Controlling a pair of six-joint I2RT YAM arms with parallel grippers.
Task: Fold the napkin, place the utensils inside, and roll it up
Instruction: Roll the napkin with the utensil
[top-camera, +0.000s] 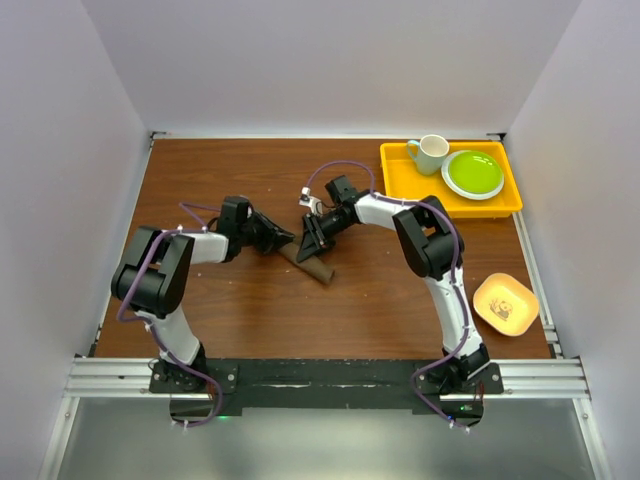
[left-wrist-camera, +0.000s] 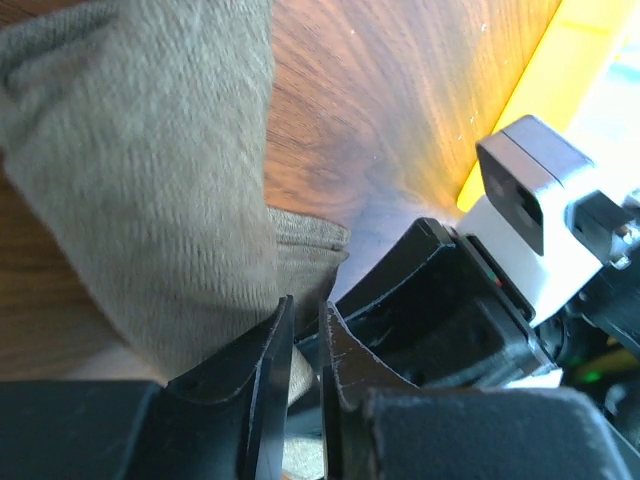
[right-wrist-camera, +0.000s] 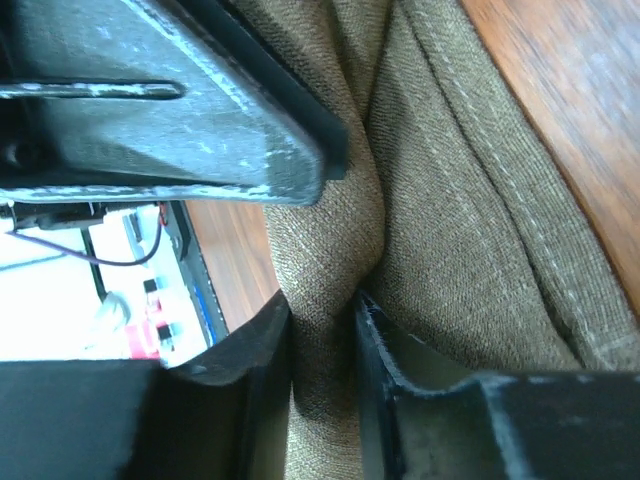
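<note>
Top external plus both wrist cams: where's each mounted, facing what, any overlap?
Top external: above and behind the bases, looking down at the table; both arms whole, left gripper and right gripper meeting at the napkin.
Left wrist: on the left arm, facing along the left fingers at napkin, wood and the right gripper's body.
Right wrist: on the right arm, close over the napkin, a fold between the right fingers.
Shared: napkin in all; yellow tray in top and left wrist.

1. No text, label, brand or number can be read in any of the views.
2. A small dark printed figure is seen inside the pale orange dish; no writing can be made out there.
</note>
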